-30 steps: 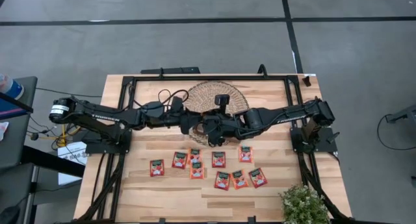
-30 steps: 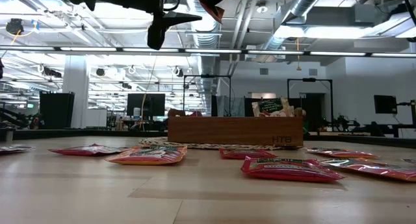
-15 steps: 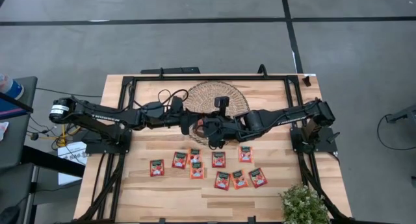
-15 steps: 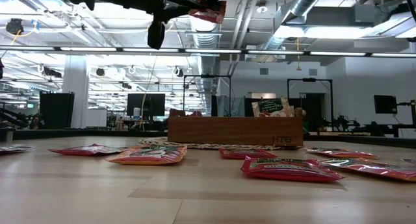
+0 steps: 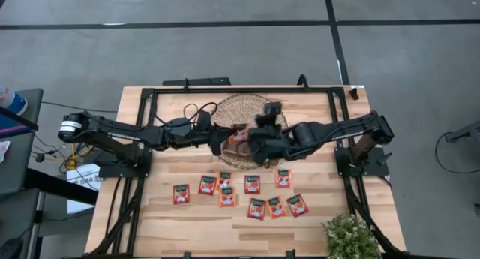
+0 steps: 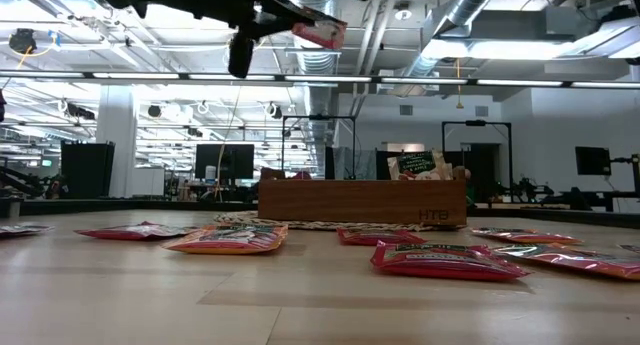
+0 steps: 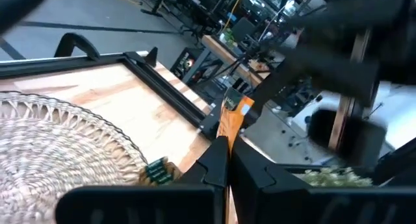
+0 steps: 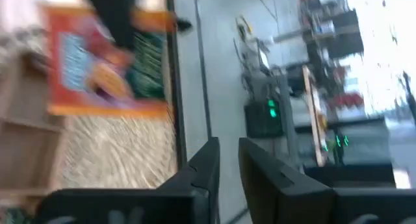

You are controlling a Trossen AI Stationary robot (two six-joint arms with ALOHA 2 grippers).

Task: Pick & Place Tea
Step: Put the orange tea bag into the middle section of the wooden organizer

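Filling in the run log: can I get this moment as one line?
left gripper: shut on sachet, in air | right gripper: open, empty, beside it | other sachets: on table

Two black jointed arms [image 5: 135,133], cables trailing.

The brown wooden divided tray [image 6: 362,202] bears small dark letters near its right end, apparently "HTB"; nothing else is legible.

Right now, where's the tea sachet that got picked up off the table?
The tea sachet is pinched in the left gripper, held in the air over the woven mat at mid-table, beside the right gripper.
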